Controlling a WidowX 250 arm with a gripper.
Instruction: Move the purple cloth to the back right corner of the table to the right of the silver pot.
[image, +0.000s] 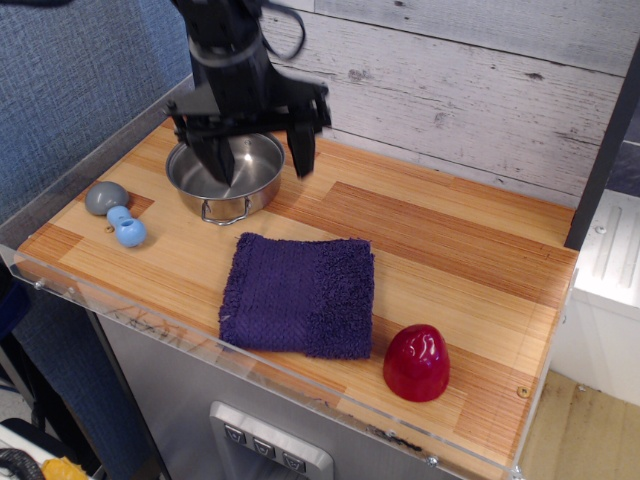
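Note:
The purple cloth (299, 296) lies flat and folded near the front middle of the wooden table (450, 240). The silver pot (226, 177) stands at the back left, partly hidden by the arm. My gripper (258, 167) hangs above the pot's right side, behind the cloth and well above it. Its two dark fingers (303, 150) are spread wide apart and hold nothing.
A red dome-shaped object (416, 362) stands at the front right. A blue and grey toy (119, 216) lies at the left edge. A clear acrylic rim (150, 322) runs along the front. A plank wall stands behind the table.

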